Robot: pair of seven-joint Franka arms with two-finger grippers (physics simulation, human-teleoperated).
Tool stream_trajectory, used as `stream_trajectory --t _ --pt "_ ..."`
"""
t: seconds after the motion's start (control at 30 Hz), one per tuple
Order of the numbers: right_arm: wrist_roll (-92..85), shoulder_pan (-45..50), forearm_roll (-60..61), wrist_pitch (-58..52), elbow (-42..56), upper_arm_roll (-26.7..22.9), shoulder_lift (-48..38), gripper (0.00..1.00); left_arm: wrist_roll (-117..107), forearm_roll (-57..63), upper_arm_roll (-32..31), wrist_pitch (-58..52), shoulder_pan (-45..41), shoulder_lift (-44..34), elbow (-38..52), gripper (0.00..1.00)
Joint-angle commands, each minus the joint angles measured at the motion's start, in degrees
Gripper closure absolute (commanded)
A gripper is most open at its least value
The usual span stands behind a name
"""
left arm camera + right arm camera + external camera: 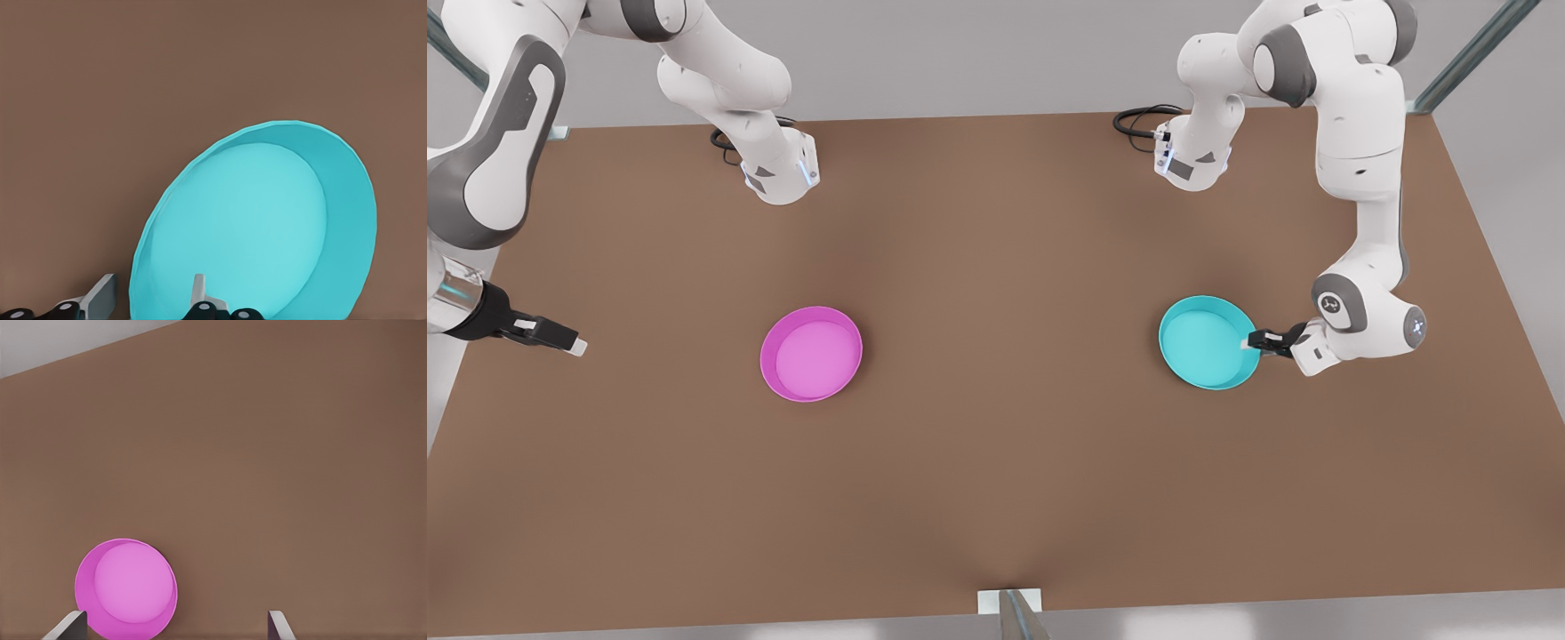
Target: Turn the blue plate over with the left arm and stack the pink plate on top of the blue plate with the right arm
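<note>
Right now left hand [1247,340] straddles blue plate [1202,342] rim, fingers apart.

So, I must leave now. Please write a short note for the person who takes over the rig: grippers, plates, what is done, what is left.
Left gripper: at the blue plate's rim on the front view's right, one finger inside, one outside, not closed on it.
Right gripper: open, waiting at the front view's left, away from the pink plate.
Both plates rest open side up on the table, far apart.
Done: the left arm's approach.
Left: grip and flip blue, then stack pink on it.
</note>
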Motion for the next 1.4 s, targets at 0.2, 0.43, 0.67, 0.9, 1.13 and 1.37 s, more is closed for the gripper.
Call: stream_trajectory --t 0.2,0.43,0.67,0.9,1.13,1.37 --pt "0.1 0.6 0.0 0.0 -0.3 0.0 0.0 0.0 3.6 0.2 -0.5 1.7 0.3 1.4 0.2 0.43" --pt "0.1 0.6 0.0 0.0 -0.3 0.0 0.0 0.0 1.8 0.2 -1.0 2.3 0.1 2.5 0.7 0.51" --pt "0.7 1.7 0.0 0.7 -0.1 0.2 1.4 0.0 1.6 0.2 -1.0 2.2 0.1 2.4 1.1 0.75" --pt "0.6 1.8 -0.4 0.7 0.1 0.2 1.4 0.0 -9.9 7.5 -2.7 -1.2 0.1 1.4 6.5 0.79" --pt "0.6 1.8 -0.5 0.5 0.1 0.2 1.7 0.0 -29.0 19.7 -2.7 -17.7 -3.3 -0.9 25.2 0.79" --pt "0.4 1.7 -0.1 0.2 0.2 0.2 1.7 0.0 -64.8 38.9 -3.5 -26.7 -19.5 4.8 53.8 0.79"
